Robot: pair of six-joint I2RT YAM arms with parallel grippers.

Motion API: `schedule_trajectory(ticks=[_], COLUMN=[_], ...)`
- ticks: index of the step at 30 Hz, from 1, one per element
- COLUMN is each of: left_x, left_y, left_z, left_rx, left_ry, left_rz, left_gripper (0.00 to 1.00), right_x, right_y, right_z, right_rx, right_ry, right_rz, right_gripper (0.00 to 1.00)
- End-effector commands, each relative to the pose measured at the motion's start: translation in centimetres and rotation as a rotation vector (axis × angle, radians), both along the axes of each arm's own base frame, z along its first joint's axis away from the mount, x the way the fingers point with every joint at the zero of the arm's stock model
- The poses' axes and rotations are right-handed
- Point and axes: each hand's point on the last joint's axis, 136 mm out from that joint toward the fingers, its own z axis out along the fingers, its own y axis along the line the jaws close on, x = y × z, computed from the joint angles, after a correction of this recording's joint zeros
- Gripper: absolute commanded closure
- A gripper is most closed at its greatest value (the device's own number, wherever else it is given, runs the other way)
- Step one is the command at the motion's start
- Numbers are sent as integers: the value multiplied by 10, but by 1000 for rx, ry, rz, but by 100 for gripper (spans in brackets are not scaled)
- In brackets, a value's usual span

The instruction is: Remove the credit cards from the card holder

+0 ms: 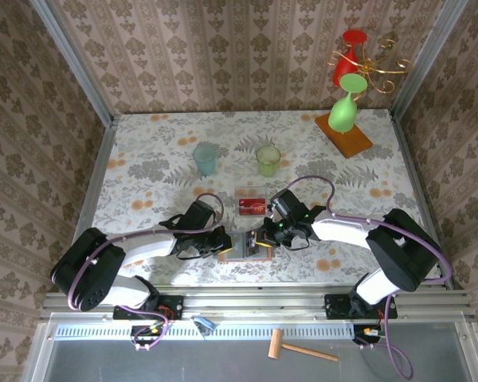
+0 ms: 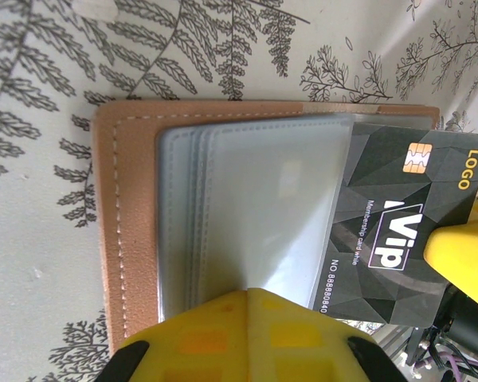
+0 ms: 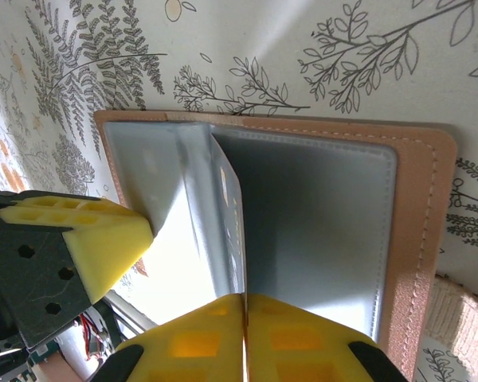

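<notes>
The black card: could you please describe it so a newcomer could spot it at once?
At the middle of the floral table's near edge lies an open tan leather card holder. A thin black plastic card sticks out of its grey pockets. It bears a gold chip and "ViP"; the cards in the clear tray behind are red.

One tan leather bifold card holder (image 2: 131,199). One black plastic VIP card (image 2: 414,215). One clear rectangular plastic tray (image 1: 239,195) of red plastic cards (image 1: 251,207), too stacked to count. Two translucent cups: one pale blue (image 1: 205,158), one yellow-green (image 1: 268,160). Two curvy vases: one red (image 1: 346,60), one green (image 1: 344,111). One flat orange wooden board (image 1: 354,142). One wooden mallet (image 1: 299,348).
</notes>
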Motion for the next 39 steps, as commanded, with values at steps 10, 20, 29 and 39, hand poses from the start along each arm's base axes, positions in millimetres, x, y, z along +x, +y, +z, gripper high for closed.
schedule_trajectory(ticks=[10, 20, 29, 39], left_x=[20, 41, 58, 70], left_y=[6, 19, 34, 43], left_z=[26, 42, 52, 60], left_rx=[-44, -71, -72, -56], left_ry=[-62, -120, -156, -167], left_rz=[47, 104, 153, 163], left_gripper=[90, 89, 89, 89], right_x=[7, 16, 13, 1], right_y=[-5, -13, -21, -39], right_z=[35, 57, 68, 67], right_rx=[-84, -186, -285, -379], right_ry=[-80, -209, -356, -429], right_rz=[71, 304, 675, 1107], right_gripper=[94, 98, 99, 100])
